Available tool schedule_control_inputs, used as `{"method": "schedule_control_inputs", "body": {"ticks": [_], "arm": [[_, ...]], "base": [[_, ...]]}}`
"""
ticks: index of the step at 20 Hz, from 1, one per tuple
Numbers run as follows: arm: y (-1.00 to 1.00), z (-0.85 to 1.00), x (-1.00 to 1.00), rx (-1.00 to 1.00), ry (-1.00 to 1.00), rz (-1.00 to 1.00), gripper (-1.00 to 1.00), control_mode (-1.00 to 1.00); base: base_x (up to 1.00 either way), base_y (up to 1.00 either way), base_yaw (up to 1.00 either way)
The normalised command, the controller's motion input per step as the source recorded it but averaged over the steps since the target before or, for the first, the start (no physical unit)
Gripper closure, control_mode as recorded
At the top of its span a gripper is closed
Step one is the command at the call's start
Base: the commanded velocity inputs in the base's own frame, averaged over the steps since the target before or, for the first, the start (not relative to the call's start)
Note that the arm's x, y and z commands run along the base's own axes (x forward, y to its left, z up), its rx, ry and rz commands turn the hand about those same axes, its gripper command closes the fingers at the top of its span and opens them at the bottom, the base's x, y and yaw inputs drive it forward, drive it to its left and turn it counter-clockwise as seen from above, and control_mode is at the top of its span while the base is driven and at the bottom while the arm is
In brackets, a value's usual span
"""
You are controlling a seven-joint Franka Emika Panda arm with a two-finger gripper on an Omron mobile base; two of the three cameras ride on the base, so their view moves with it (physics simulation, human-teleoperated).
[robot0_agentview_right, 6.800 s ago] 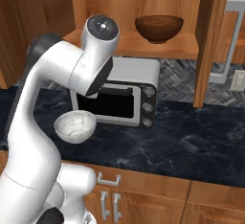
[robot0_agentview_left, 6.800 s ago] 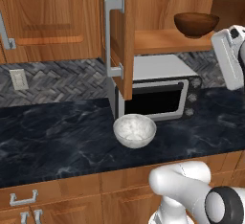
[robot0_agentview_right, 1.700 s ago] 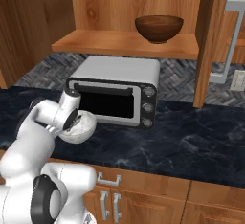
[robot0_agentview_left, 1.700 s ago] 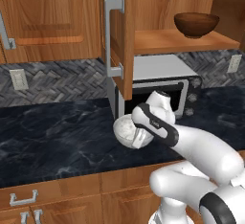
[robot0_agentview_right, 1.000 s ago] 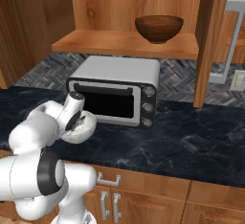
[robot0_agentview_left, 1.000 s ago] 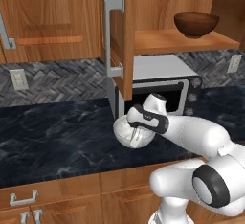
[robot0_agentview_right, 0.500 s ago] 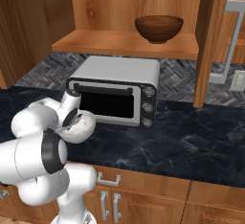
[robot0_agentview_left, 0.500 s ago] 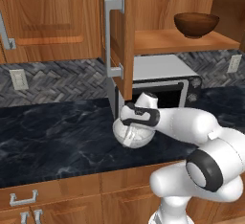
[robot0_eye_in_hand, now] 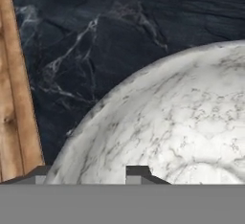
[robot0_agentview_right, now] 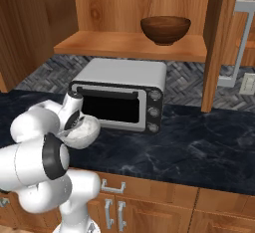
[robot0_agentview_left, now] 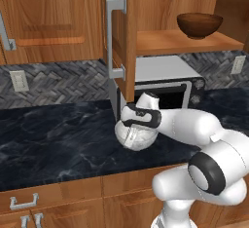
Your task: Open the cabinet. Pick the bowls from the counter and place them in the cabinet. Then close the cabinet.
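The gripper [robot0_eye_in_hand: 91,173] is sitting right over the speckled bowl's [robot0_agentview_left: 136,135] rim with one fingertip [robot0_eye_in_hand: 139,172] inside, though I can't tell if it's actually gripping yet. That bowl is resting mid-frame on the black counter [robot0_agentview_left: 58,134] in front of the toaster oven [robot0_agentview_right: 124,90], and the wooden bowl [robot0_agentview_right: 165,30] is sitting up top on the open cabinet's [robot0_agentview_right: 129,45] shelf.

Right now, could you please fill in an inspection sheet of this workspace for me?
Surface: black veined counter, toaster oven on it.
Job's things: cabinet open; brown bowl on its shelf; speckled bowl on the counter before the toaster oven.
Clutter: nothing seen.
Grippers: gripper down at the speckled bowl's rim, a fingertip on either side; firm grip cannot be told.
Cables: nothing seen.
Surroundings: herringbone backsplash with wall outlet, drawers below.
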Motion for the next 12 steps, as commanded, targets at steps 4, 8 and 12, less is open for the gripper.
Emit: {"method": "schedule_control_inputs", "body": {"ticks": [4,8,12], "arm": [[-0.22,0.00,-0.34,0.00,-0.25,0.00,1.00,-1.00],[-0.07,0.11,-0.42,0.00,-0.33,0.00,1.00,-1.00],[-0.02,0.49,-0.31,0.00,-0.34,0.00,1.00,-1.00]], "base": [[0.00,0.00,0.00],[0.00,0.00,0.00],[0.00,0.00,0.00]]}}
